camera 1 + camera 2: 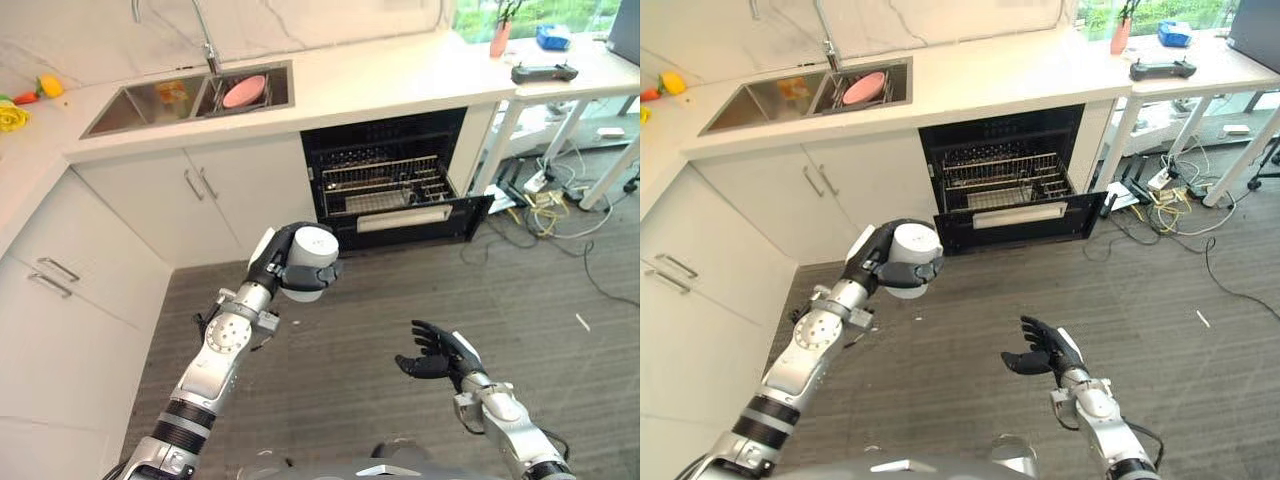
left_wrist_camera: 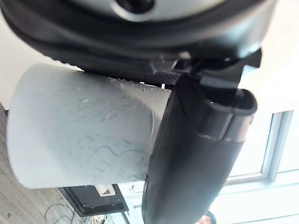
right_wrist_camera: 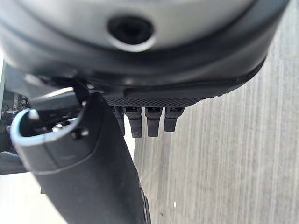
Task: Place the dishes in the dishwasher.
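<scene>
My left hand (image 1: 272, 262) is shut on a pale grey cup (image 1: 312, 262), held above the floor in front of the cabinets; the left wrist view shows the cup (image 2: 84, 126) lying against the palm with the thumb (image 2: 196, 154) across it. The dishwasher (image 1: 390, 180) stands open under the counter, its door (image 1: 410, 222) folded down and its wire rack (image 1: 385, 185) pulled partly out. A pink plate (image 1: 244, 92) leans in the sink (image 1: 190, 100). My right hand (image 1: 440, 355) hovers high over the floor, open and holding nothing.
White cabinets (image 1: 200, 200) run left of the dishwasher. A faucet (image 1: 205, 40) rises behind the sink. Yellow and red items (image 1: 30, 95) lie on the counter's far left. A desk (image 1: 570, 75) with cables (image 1: 550, 190) beneath stands to the right.
</scene>
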Tool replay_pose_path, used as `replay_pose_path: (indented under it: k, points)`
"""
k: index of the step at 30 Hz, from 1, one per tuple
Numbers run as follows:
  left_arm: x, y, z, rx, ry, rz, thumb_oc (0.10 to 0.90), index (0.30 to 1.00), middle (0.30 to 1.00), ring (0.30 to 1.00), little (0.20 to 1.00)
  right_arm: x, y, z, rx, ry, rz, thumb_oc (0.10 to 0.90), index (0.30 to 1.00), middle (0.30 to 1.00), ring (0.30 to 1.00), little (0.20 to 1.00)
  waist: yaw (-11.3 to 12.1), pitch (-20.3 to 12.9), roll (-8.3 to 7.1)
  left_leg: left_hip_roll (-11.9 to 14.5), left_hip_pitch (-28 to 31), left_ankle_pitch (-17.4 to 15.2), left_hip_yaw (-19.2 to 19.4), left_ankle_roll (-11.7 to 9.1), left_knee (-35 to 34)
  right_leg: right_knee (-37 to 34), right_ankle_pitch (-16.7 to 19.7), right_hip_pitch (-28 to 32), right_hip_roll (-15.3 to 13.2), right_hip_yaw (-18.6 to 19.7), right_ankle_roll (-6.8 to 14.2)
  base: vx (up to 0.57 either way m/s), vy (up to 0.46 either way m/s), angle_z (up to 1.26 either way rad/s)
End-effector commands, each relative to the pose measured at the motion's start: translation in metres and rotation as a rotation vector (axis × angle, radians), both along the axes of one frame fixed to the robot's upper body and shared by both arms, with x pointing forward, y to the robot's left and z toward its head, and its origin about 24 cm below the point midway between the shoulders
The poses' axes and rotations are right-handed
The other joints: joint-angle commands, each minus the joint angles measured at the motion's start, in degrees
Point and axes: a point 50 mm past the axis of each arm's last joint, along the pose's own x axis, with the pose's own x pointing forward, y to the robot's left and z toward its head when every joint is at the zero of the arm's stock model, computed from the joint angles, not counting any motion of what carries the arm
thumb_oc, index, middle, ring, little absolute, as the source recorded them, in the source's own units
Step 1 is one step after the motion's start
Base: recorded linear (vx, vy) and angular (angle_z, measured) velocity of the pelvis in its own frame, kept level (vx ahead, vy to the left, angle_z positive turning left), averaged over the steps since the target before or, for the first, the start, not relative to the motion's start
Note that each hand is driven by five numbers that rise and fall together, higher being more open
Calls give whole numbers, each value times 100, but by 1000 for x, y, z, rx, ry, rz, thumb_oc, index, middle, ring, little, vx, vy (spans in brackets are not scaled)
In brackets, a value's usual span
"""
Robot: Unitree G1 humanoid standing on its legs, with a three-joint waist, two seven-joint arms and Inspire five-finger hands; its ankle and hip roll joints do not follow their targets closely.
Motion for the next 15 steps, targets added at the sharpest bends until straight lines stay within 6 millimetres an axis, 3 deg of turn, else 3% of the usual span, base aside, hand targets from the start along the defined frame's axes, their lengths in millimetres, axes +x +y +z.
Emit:
replay_pose_path:
  k: [1, 2, 5, 7, 8, 11, 12, 13, 15]
  points:
    - [1, 6, 42, -75, -218, 13, 400, 300, 300, 300, 300, 31, 2, 33, -12, -189, 53, 800, 900, 900, 900, 900, 16, -65, 68, 525, 720, 248, -161, 125, -2261, -1066, 372, -27, -82, -268, 596, 272, 211, -7]
    - [1, 7, 42, -75, -217, 14, 400, 300, 300, 300, 300, 31, 2, 33, -12, -188, 55, 800, 900, 900, 900, 900, 22, -75, 62, 510, 757, 306, -142, 113, -2344, -1066, 369, -33, -78, -252, 590, 337, 245, -43]
    - [-2, 15, 39, -79, -211, 53, 400, 300, 300, 300, 300, 29, 0, 30, -30, -175, 72, 800, 900, 900, 900, 900, 110, -7, 17, 1405, 717, 1365, -630, -78, -3010, -1070, 167, 220, -206, 135, 674, 361, 226, -50]
    - [-3, 18, 39, -75, -215, 66, 400, 300, 300, 300, 300, 27, -5, 31, -51, -171, 74, 800, 900, 900, 900, 900, 53, 22, 47, 1721, 822, 1791, -606, -211, -3160, -1064, 127, 375, -311, 270, 771, 399, 290, -70]
    - [-4, 18, 39, -76, -218, 69, 400, 300, 300, 300, 300, 26, -6, 31, -61, -169, 76, 800, 900, 900, 900, 900, 47, 11, 100, 1760, 902, 1922, -532, -320, -3170, -1056, 118, 438, -349, 337, 816, 399, 331, -78]
    - [-4, 14, 43, -71, -228, 33, 400, 300, 300, 300, 300, 22, -15, 33, -86, -166, 65, 800, 900, 900, 900, 900, -38, -116, 313, 1574, 1049, 1579, -328, -396, -3188, -956, 81, 633, -528, 441, 1008, 390, 333, -40]
    - [-4, 14, 43, -71, -228, 33, 400, 300, 300, 300, 300, 22, -15, 33, -86, -165, 65, 800, 900, 900, 900, 900, -32, -116, 312, 1571, 1054, 1576, -322, -396, -3188, -953, 80, 631, -533, 446, 1010, 442, 425, 2]
    - [0, 8, 45, -61, -228, 0, 400, 300, 300, 300, 300, 19, -21, 33, -95, -157, 38, 800, 900, 900, 900, 900, -131, -183, 349, 1448, 1022, 1304, -43, -383, -3277, -735, 120, 803, -821, 318, 1096, 323, 322, 6]
    - [3, 5, 47, -50, -234, -18, 400, 300, 300, 300, 300, 18, -23, 33, -101, -161, 27, 800, 900, 900, 900, 900, -155, -197, 315, 1247, 1013, 1073, -59, -281, -3306, -495, 263, 852, -1069, 337, 1181, 333, 324, 34]
